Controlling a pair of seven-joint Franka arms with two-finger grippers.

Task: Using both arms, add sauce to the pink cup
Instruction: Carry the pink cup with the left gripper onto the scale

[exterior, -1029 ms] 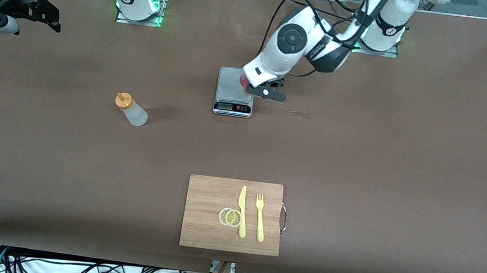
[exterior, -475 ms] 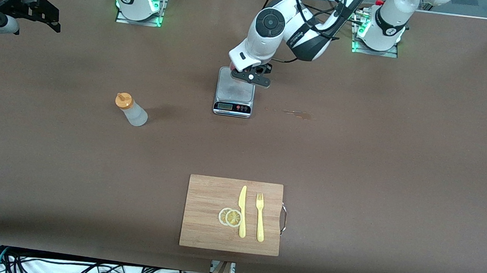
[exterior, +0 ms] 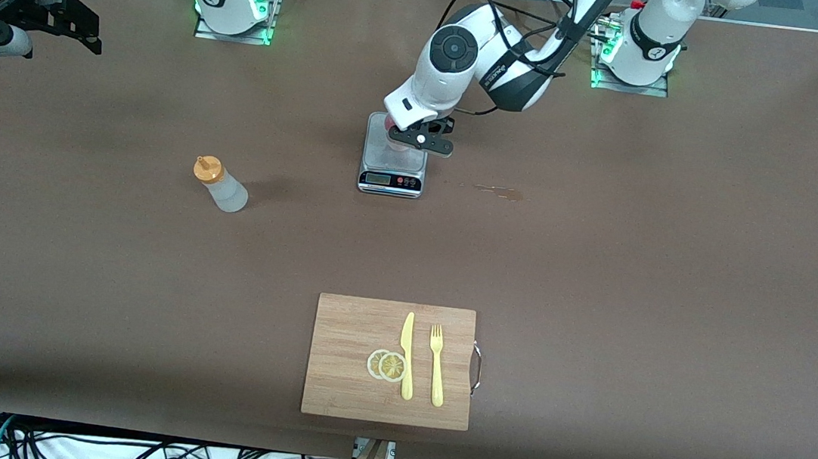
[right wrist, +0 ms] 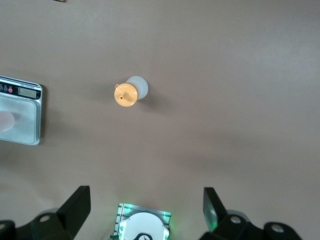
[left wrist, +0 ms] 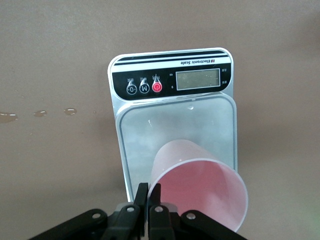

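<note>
**Left gripper pinching pink cup over scale; sauce bottle unattended**

From my remote station I record the left gripper [exterior: 418, 138] over the kitchen scale [exterior: 392, 163], which sits at the middle of the table, nearer the robots' bases than the cutting board [exterior: 390, 361]. In the left wrist view its fingers [left wrist: 148, 200] are pressed together on the rim of the pink cup [left wrist: 200, 187]; one finger sits inside the wall and one outside, so I log the cup as gripped. The cup is tilted, its open mouth facing the wrist camera, with its base over the scale's steel platform [left wrist: 175, 130]. I cannot tell whether the base touches the platform.

The sauce [exterior: 220, 184] stands upright on the table, well apart from the scale toward the right arm's end and a little nearer the front camera. Nothing touches it.

The right gripper [right wrist: 145, 200] waits high over the table near its own base, its fingers spread wide and holding nothing.

On the cutting board lie a yellow knife [exterior: 407, 355], a yellow fork [exterior: 436, 365] and two lemon slices [exterior: 386, 365]. A small brown spill [exterior: 498, 190] marks the table beside the scale.
</note>
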